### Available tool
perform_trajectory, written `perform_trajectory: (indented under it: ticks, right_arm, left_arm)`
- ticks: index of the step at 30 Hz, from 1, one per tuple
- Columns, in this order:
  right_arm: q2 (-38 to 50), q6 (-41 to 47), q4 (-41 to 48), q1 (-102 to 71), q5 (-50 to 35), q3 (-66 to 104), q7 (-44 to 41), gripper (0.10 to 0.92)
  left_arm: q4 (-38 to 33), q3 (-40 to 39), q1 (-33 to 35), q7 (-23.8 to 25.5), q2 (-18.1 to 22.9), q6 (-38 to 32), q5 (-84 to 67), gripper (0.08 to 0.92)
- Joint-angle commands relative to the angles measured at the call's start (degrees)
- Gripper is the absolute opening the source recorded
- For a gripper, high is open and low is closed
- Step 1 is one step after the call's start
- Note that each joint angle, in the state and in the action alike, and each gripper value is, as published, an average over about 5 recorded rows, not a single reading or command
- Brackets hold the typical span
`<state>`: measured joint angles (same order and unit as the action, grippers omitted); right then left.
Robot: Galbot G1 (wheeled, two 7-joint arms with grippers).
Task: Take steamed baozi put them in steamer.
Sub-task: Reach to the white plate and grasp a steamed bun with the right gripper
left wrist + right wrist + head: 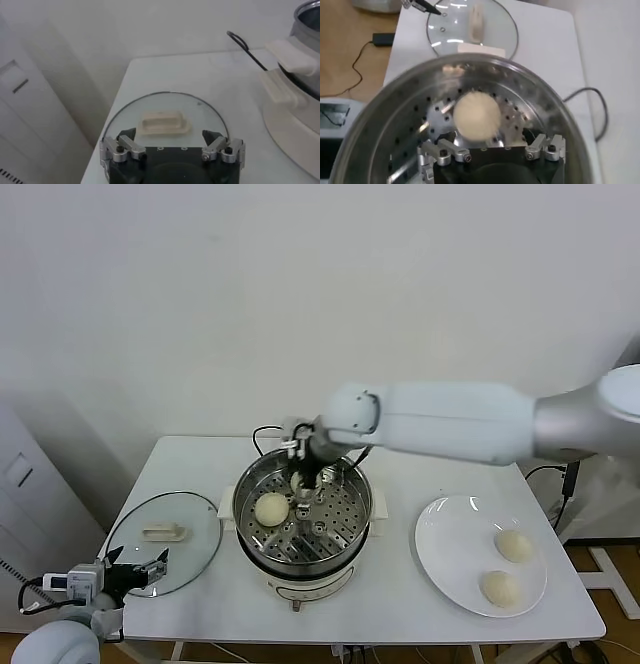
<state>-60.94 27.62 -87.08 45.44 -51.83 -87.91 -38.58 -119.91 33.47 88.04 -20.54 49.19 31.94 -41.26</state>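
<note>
Over the steamer: right gripper (305, 476) hung inside the steamer (302, 529), above the holed tray on its far side, jaws spread apart and clamped on nothing.
Bun under the claw: in the right wrist view one bun (475, 115) sat on the tray just ahead of the open fingers (442, 152), free of them; whether it still brushed a fingertip could not be told.
Second bun in steamer: from the head camera a bun (271, 508) lay on the tray's left half, beside the gripper. Whether this was the same one the wrist camera showed was not certain, since the gripper covered the tray spot beneath it.
Buns still to move: two buns (514, 545) (500, 588) rested on the white plate (450, 559) on the robot's right, well apart from the steamer.
Relation that matters: those two lay to the right of the claw and nearer the robot; the right arm was the nearer one by far. Being round, they offered no long axis, so any jaw angle should serve.
Left gripper (172, 150): parked low at the table's left edge, jaws apart, empty, fingers over the near-left part of the glass lid (165, 107).
Hidden or cut off: the steamer's cord (245, 47) showed only in part; the tray under the right gripper was blocked from the head camera.
Judgement: likely a release just made; lifting clear of the rim came next.
</note>
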Motion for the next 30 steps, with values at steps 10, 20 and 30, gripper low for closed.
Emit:
perform_trajectory:
  ticks: [10, 20, 30]
  right_arm:
    - [37.97, -22.13, -7.67, 17.0, 28.28, -15.66, -27.26, 0.823]
    - [44.65, -27.19, -6.53, 7.11, 37.64, -12.18, -29.59, 0.823]
    - [46.32, -30.49, -3.41, -19.65, 44.21, 10.1, -27.5, 0.823]
  left_arm:
    - [-0.22, 0.44, 0.24, -0.01, -0.34, 0.13, -0.2, 0.823]
    - [-0.03, 0.18, 0.23, 0.0, -0.19, 0.2, -0.16, 0.823]
    - [0.09, 0.01, 0.28, 0.02, -0.14, 0.23, -0.15, 0.823]
